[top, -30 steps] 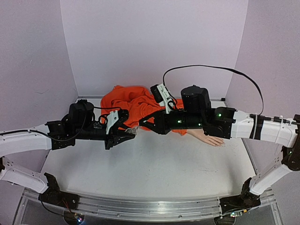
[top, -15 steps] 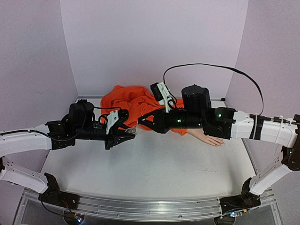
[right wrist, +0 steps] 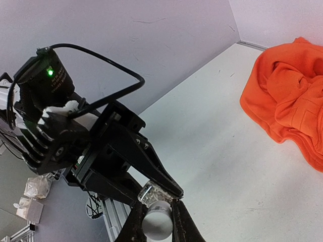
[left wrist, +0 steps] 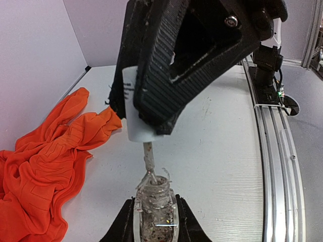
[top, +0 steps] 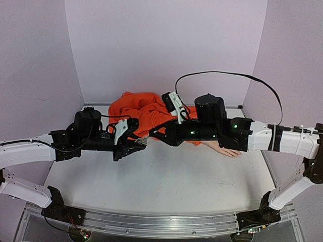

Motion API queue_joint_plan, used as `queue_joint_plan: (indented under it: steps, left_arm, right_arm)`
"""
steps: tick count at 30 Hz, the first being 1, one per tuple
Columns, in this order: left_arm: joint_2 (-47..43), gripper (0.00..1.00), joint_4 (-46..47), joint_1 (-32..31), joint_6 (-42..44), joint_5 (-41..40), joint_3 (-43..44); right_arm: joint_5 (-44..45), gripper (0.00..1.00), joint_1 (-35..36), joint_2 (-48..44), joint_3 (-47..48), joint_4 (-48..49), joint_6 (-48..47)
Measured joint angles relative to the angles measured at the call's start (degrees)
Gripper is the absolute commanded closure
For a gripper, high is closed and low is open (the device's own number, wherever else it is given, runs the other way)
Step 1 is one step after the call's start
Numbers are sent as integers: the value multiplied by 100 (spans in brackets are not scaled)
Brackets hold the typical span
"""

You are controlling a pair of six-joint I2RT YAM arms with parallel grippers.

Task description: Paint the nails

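My left gripper [top: 141, 143] is shut on a small clear glitter bottle [left wrist: 154, 214], held above the table. My right gripper [top: 151, 132] is shut on the bottle's white cap [right wrist: 156, 226], whose brush stem [left wrist: 148, 157] reaches down to the bottle's open neck. In the left wrist view the cap [left wrist: 135, 108] sits just above the bottle. In the right wrist view the bottle [right wrist: 153, 192] shows between my left fingers [right wrist: 151, 166]. The pale mannequin hand [top: 227, 149] lies at right, its wrist in the orange sleeve [top: 144, 113]; my right arm covers part of it and the nails are too small to make out.
The orange cloth [left wrist: 40, 166] spreads over the back middle of the white table [top: 161, 186]. Lilac walls close the back and sides. A metal rail [top: 151, 224] runs along the near edge.
The right gripper with the cap has shifted slightly, left and then back, staying at the bottle's mouth. The left arm has not moved.
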Motion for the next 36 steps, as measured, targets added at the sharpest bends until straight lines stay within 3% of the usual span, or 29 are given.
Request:
queue_joint_plan:
  steps: [36]
  left_arm:
    - [0, 100, -4, -4, 0, 4, 0]
  right_arm:
    - [-57, 100, 22, -7, -90, 118, 103]
